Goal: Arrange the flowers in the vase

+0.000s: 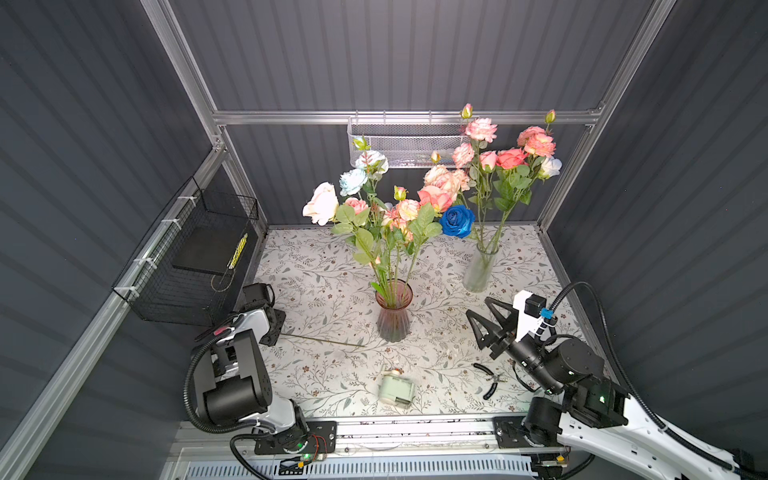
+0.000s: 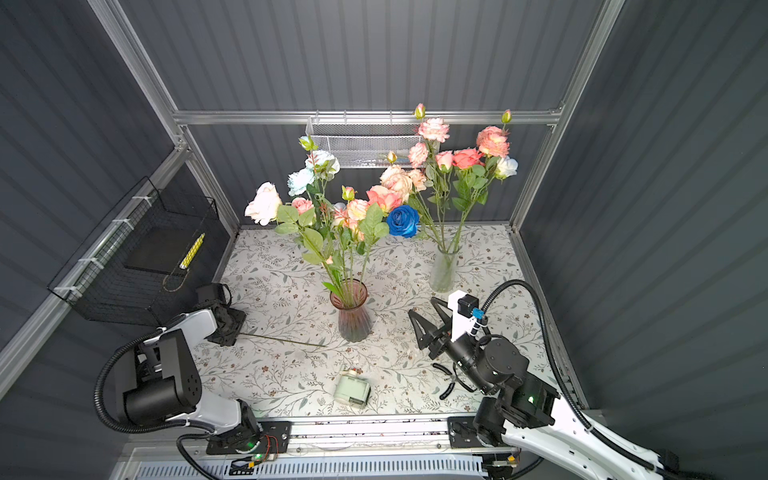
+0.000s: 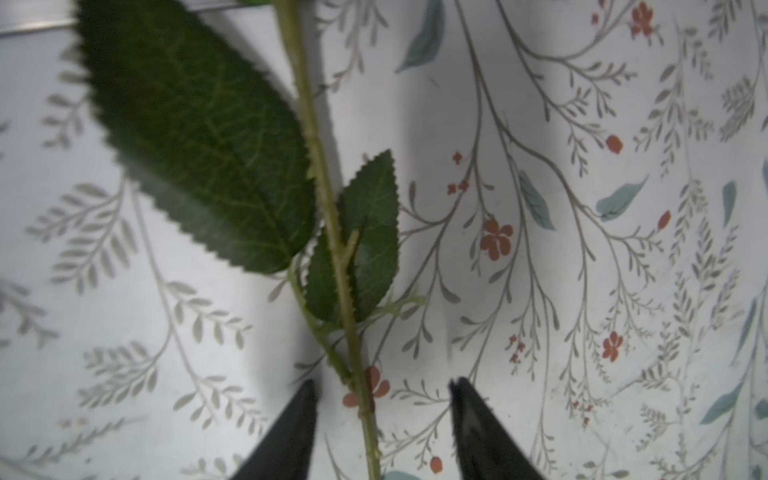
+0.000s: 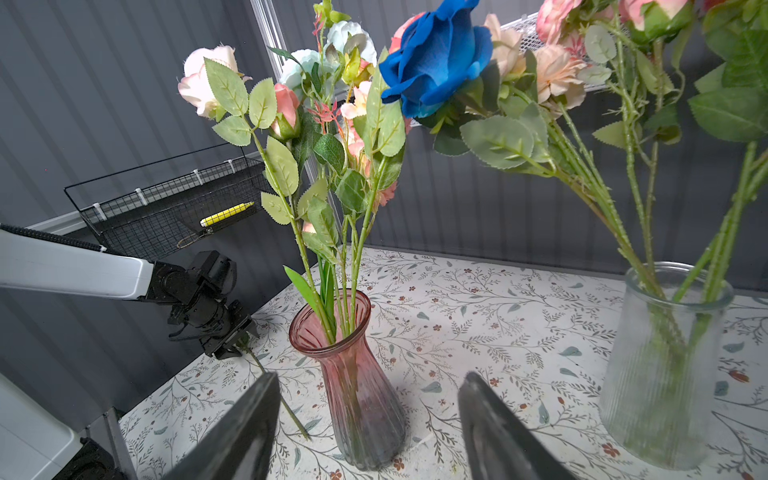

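Well to the left of the pink vase (image 1: 392, 320), a black wire basket (image 1: 187, 266) hangs on the side wall with a yellow pen (image 1: 237, 249) in it. Nearer the vase, on the same side, the left gripper (image 1: 272, 332) sits low over the worktop (image 1: 316, 386). In the left wrist view its jaws stand partly open on either side of a loose stem (image 3: 332, 232). There is a gap between each jaw and the stem, so nothing is clamped.

In both top views this leafy stem lies flat on the worktop. It runs from the left gripper towards the foot of the pink vase and ends just short of it; its bloom is hidden. The pink vase stands upright at mid-worktop and holds a bunch of flowers (image 1: 374, 208) in pink, peach, cream and pale blue. In front of the vase, towards the near edge, lies a small pale green object (image 1: 397, 390), too blurred to name.

To the right of the vase the right gripper (image 1: 478, 305) hovers, pointed at it, jaws partly open and empty. Nearer the front edge than this gripper, black-handled cutters (image 1: 492, 380) lie on the worktop. Further right of the pink vase and behind it stands a clear vase (image 1: 480, 270) with pink and white blooms (image 1: 511, 158). A deep blue rose (image 1: 457, 221) leans from it towards the pink vase.
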Controlling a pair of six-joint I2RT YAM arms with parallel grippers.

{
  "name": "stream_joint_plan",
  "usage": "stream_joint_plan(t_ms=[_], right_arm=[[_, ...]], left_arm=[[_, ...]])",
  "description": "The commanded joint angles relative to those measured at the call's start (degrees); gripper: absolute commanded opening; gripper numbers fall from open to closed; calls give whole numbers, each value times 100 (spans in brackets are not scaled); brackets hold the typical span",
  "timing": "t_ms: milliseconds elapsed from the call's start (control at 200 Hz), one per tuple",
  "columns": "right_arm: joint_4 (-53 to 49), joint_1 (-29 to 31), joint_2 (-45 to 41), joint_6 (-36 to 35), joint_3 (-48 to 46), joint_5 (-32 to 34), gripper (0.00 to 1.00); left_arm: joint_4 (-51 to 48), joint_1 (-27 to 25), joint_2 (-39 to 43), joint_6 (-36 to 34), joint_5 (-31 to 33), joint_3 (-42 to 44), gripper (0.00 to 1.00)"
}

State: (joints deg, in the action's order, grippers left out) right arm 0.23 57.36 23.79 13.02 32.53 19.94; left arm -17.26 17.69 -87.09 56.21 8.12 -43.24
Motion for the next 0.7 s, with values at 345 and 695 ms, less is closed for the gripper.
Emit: stream_joint_plan(t_ms=[345,695], right_arm=[[179,3,211,-44,122,72,70],[254,3,241,17,122,17,70]], left_arm=[[217,-48,443,-254,-648,452,0],[-45,-1128,1419,-471,-267,459,0]])
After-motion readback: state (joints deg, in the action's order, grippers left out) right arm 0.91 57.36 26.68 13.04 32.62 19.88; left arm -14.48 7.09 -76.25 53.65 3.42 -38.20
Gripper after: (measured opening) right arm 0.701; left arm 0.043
